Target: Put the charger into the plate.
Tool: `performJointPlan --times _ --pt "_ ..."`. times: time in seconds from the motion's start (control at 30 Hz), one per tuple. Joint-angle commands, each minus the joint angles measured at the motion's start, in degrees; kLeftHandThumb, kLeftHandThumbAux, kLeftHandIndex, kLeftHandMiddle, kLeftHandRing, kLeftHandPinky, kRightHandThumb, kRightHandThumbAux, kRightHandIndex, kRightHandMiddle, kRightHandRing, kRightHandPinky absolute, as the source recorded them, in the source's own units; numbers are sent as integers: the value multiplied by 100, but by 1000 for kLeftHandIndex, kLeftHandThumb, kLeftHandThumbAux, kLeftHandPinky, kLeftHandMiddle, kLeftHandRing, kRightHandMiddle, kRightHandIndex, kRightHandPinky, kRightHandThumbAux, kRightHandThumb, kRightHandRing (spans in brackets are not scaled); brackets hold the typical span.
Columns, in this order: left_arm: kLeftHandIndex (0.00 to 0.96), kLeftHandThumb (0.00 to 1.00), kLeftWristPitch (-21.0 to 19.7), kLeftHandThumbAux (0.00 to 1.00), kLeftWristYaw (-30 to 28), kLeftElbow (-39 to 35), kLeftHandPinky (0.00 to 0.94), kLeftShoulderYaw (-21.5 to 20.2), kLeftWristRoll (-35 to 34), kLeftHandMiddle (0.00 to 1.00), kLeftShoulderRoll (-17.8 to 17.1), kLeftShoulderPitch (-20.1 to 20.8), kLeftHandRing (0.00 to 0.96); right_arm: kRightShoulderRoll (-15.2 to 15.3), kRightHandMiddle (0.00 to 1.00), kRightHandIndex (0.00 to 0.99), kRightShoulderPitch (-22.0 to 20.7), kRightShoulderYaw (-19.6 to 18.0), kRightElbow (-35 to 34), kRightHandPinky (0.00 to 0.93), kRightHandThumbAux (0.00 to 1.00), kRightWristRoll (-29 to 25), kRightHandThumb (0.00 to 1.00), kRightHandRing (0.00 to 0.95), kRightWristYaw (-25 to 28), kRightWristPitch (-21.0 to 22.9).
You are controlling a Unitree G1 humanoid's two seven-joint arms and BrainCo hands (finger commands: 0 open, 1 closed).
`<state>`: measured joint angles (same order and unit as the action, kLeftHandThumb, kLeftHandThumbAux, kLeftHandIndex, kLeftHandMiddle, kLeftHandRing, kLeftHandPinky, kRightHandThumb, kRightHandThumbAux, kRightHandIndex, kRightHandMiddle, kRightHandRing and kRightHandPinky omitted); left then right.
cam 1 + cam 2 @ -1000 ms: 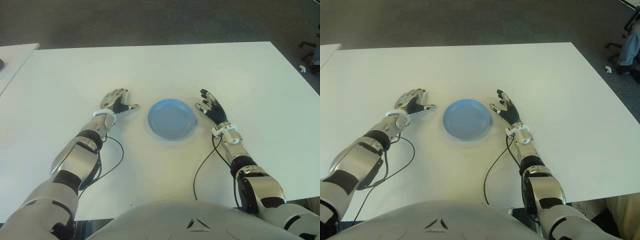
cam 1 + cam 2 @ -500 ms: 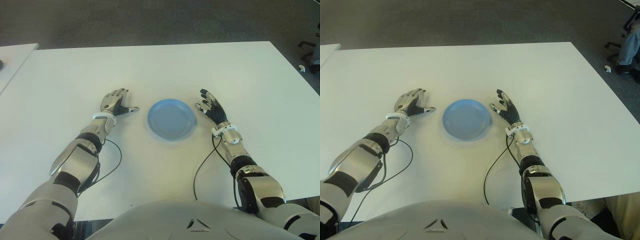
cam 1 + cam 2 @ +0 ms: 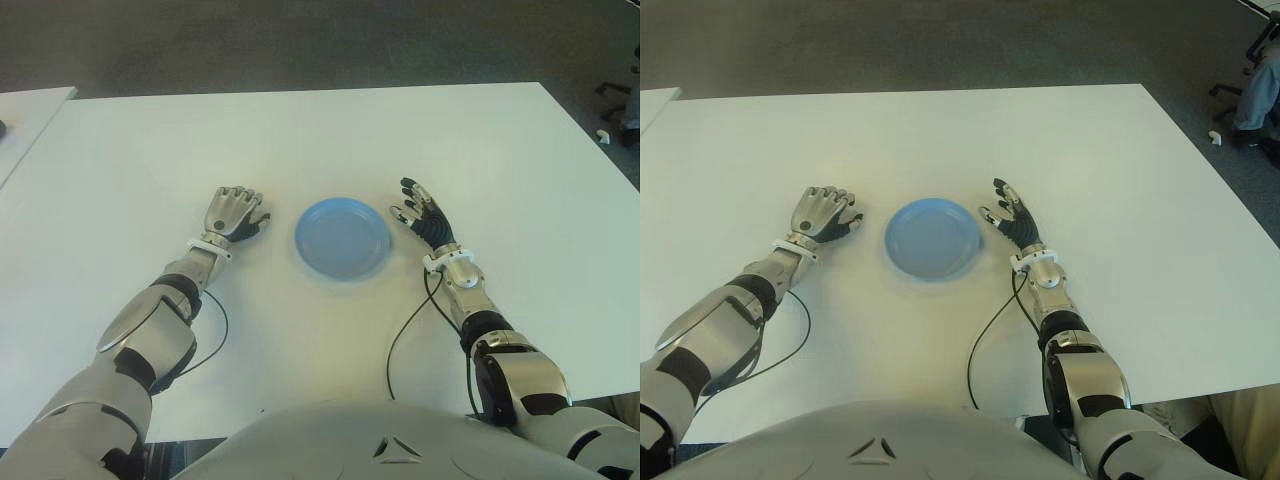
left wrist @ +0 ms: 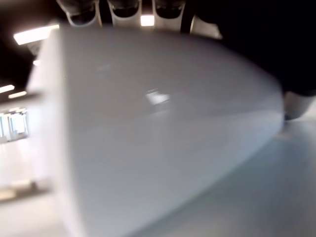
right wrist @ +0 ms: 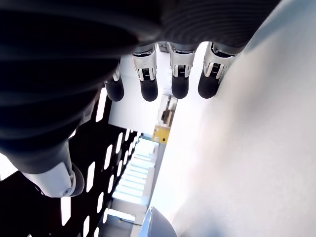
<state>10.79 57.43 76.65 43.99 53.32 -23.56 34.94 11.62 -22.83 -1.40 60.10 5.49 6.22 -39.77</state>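
Observation:
A round blue plate (image 3: 342, 238) lies on the white table (image 3: 300, 130) between my two hands. My left hand (image 3: 232, 212) is just left of the plate, knuckles up and fingers curled down. In the left wrist view a white, rounded charger (image 4: 148, 138) fills the frame, with the fingertips (image 4: 123, 10) wrapped over its far edge. In the eye views the hand hides the charger. My right hand (image 3: 420, 212) shows just right of the plate, fingers spread and holding nothing.
Black cables (image 3: 400, 340) trail from both wrists toward my body. A second white table (image 3: 30, 110) stands at the far left. A chair base and a seated person's leg (image 3: 1258, 90) show beyond the table's far right corner.
My left hand has turned from lying on its side with the thumb toward the plate to knuckles-up, with the fingers curled in. The right hand and plate have not moved.

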Motion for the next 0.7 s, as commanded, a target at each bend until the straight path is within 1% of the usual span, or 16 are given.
performJointPlan --times 0.03,0.17,0.43,0.7 --pt "441 722 -130 696 160 138 840 141 183 835 -21 -131 817 -65 41 0 126 16 111 34 606 1 86 35 -41 149" --pt "442 728 -66 697 384 134 842 160 186 840 -50 -124 829 -69 47 0 130 28 96 37 598 9 88 40 -65 158" --pt "442 737 210 697 673 100 850 105 83 845 -121 -54 843 -96 57 0 125 16 57 47 590 -30 100 49 -47 161" --pt "442 743 582 697 665 26 869 -15 -14 862 -204 157 859 -115 63 3 124 -13 22 53 586 -92 106 54 16 169"
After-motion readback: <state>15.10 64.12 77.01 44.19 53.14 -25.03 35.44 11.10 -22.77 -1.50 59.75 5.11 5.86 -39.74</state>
